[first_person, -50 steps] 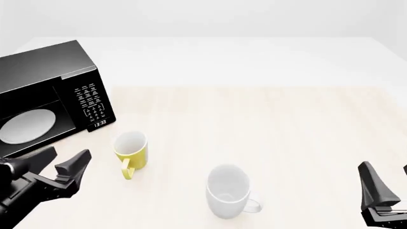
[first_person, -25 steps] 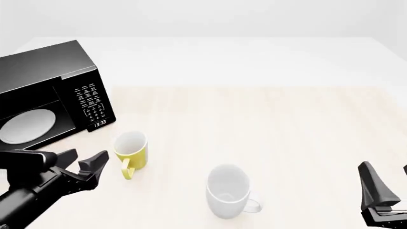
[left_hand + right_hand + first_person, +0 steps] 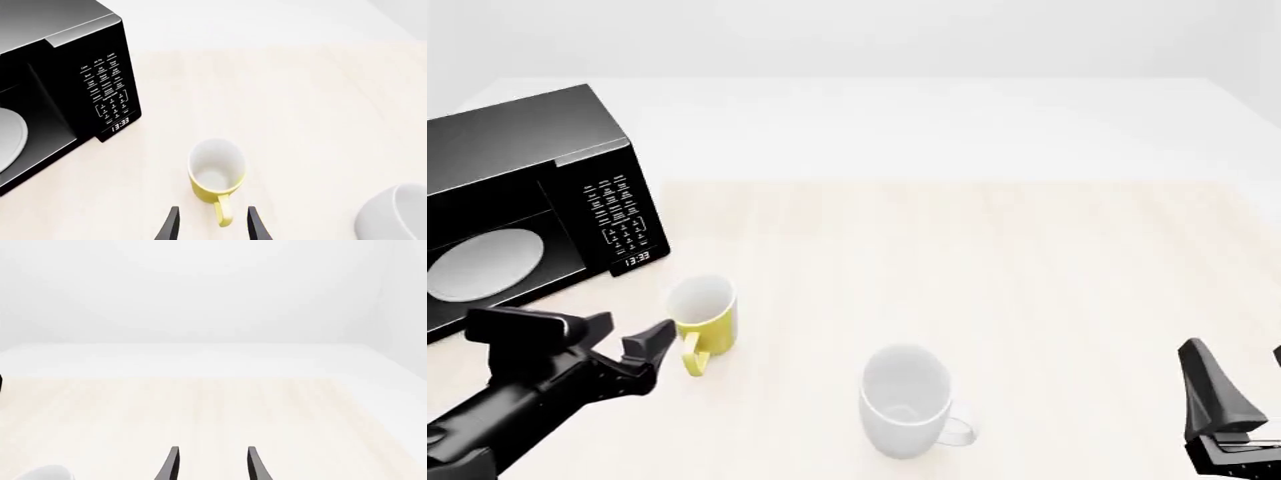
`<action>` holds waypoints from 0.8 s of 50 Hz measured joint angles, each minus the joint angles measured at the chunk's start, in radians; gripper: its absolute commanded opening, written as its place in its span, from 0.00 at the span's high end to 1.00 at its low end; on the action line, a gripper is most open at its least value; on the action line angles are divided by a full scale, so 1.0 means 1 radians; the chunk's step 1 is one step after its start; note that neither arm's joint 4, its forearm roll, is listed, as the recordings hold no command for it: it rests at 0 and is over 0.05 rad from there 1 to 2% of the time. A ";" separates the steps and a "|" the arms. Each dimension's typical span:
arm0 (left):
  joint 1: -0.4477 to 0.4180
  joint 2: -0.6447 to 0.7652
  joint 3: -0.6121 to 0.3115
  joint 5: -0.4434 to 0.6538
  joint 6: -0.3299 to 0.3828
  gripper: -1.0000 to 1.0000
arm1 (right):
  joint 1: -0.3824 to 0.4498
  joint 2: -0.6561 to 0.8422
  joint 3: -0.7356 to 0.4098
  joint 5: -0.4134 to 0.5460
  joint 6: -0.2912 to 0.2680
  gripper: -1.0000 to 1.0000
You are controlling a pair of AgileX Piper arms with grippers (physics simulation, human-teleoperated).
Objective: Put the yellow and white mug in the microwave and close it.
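Left wrist view: yellow and white mug (image 3: 215,175) handle lies between the spread left fingers (image 3: 172,226)

The front camera overlooks the table (image 3: 988,250) from above; wrist cameras sit low, sharing its pale wood.

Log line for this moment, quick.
left gripper: open, lined up on yellow and white mug handle | right gripper: open, idle | microwave: open, mug outside
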 measured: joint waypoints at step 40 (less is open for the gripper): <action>-0.030 0.346 -0.007 -0.242 -0.036 0.00 | 0.000 0.000 0.000 0.000 0.000 0.00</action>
